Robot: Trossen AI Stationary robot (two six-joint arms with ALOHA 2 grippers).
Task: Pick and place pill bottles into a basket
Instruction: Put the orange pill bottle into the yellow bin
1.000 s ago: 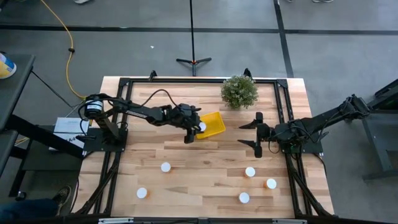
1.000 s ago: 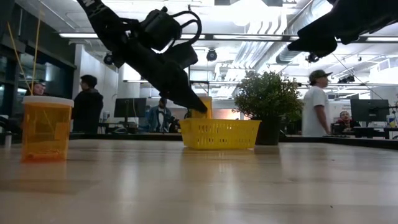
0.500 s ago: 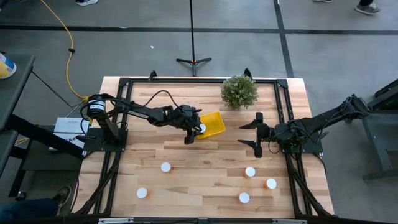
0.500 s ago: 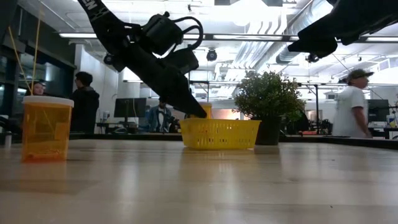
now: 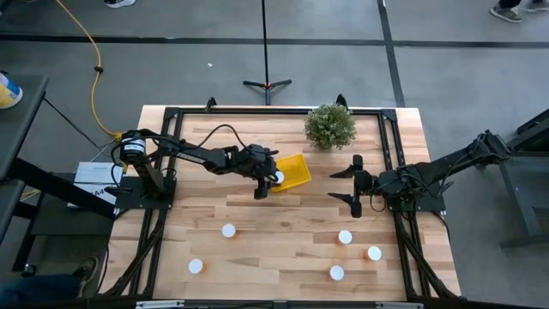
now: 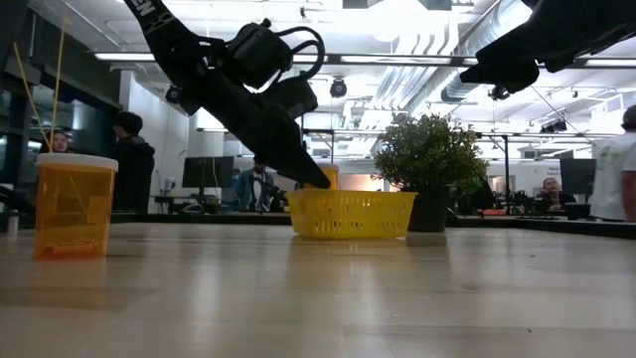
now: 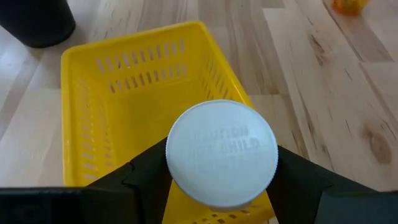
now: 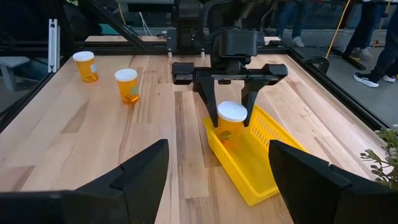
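The left gripper (image 5: 268, 178) is hanging over the near end of the basket (image 5: 296, 168), its fingers (image 7: 140, 177) grasping a pill bottle (image 7: 222, 161) by its sides just under the white cap. The bottle is standing upright, long axis vertical, cap up, and the right wrist view is showing its orange body (image 8: 227, 130) dipping inside the basket's end wall rather than outside it. So the relation that matters is straight down: the yellow floor (image 7: 149, 112) is lying directly below the bottle, and a simple letting-go should probably drop it in, though so near the wall it could tip against the rim. The right gripper (image 5: 355, 185) is waiting with fingers spread, well apart from the basket, and it is the nearer arm to three of the bottles (image 5: 345, 237) standing on the desk (image 5: 283, 232); two more (image 5: 228, 230) are standing toward the left arm's side.
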